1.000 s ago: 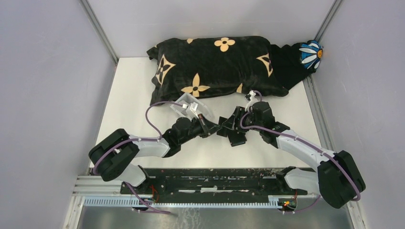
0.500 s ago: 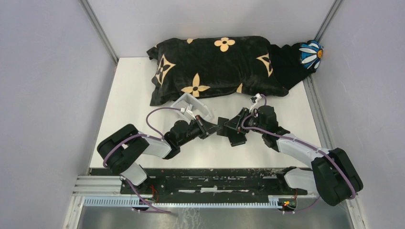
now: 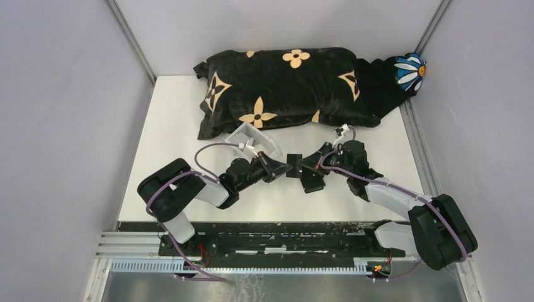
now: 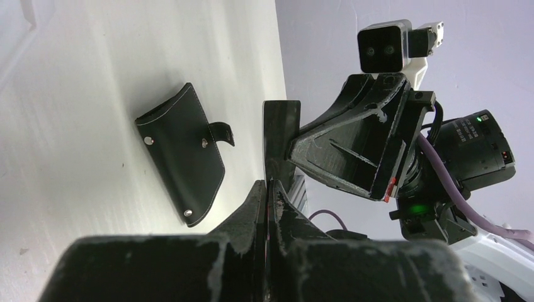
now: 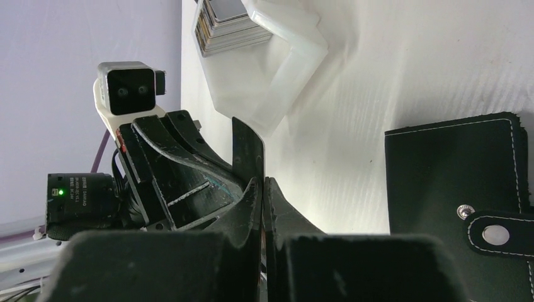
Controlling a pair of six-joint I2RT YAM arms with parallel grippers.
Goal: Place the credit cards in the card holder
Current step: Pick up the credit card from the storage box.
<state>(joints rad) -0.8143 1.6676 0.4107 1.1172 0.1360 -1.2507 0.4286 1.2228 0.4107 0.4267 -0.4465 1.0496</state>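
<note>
one card holder (image 3: 312, 182), one tray (image 3: 249, 134), one pillow (image 3: 283, 88).

— Entry one: card holder (image 3: 313, 181)?
— Black, stitched, folded, with a snap strap. It is laid flat on the table (image 3: 170, 126), centre.
— Entry two: cards?
— Dark card (image 3: 294, 165) is held clear of the surface, just left of the holder. Silver-grey stack (image 5: 230, 25) is lodged in a clear tray (image 5: 296, 56), further left.

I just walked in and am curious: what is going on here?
The left claw and the right claw are both shut on one dark card, holding it between them above the table. The black card holder lies on the table beneath, untouched. More cards are stacked in the clear tray beside the pillow.
</note>
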